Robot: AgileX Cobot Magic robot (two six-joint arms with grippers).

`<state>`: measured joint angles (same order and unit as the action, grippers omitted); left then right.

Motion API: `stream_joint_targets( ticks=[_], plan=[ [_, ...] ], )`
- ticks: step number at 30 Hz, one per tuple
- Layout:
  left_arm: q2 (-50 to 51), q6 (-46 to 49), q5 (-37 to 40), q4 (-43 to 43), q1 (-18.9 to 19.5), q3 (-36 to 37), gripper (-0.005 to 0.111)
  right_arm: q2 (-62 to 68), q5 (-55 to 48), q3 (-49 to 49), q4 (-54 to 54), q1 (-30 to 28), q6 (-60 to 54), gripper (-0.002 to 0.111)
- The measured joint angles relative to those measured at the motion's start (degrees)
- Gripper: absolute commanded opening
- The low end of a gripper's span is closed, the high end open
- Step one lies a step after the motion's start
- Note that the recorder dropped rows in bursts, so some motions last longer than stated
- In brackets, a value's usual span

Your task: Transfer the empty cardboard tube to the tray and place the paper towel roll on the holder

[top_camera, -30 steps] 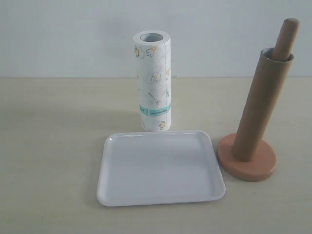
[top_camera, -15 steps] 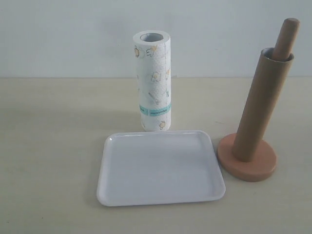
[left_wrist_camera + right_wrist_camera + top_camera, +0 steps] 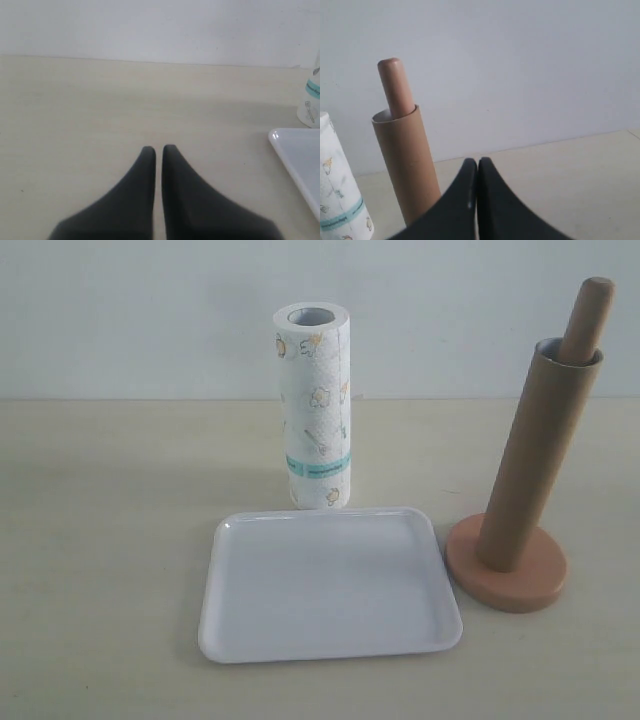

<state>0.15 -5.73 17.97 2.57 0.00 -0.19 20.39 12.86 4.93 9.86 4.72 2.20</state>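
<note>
The empty cardboard tube (image 3: 535, 465) sits sleeved over the holder (image 3: 540, 587), whose dowel top pokes out above it, at 3 o'clock from the tray (image 3: 330, 585). The paper towel roll (image 3: 318, 410) stands upright on the bench (image 3: 100, 540) at 12 o'clock from the tray, just beside its rim. The left gripper (image 3: 159, 150) and right gripper (image 3: 477, 162) each have jaws pressed together, holding nothing.

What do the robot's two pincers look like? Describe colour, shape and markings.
The left pincer and the right pincer look alike: two matte black fingers each, broad at the base, curving to narrow rounded tips. No cables or markings show.
</note>
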Motion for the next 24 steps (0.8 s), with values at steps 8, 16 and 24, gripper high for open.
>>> stream_joint_targets(
  ticks=[8, 16, 24],
  plan=[
    [0.0, 0.0, 0.0, 0.0, 0.0, 0.0, 0.004, 0.11, 6.37, 0.0, -0.62, 0.0, 0.85, 0.0],
    [0.0, 0.0, 0.0, 0.0, 0.0, 0.0, 0.004, 12.38, 17.56, 0.0, -11.24, 0.0, 4.09, 0.0],
    [0.0, 0.0, 0.0, 0.0, 0.0, 0.0, 0.004, 37.82, 31.99, 3.31, -26.57, 0.0, 4.56, 0.0]
  ],
)
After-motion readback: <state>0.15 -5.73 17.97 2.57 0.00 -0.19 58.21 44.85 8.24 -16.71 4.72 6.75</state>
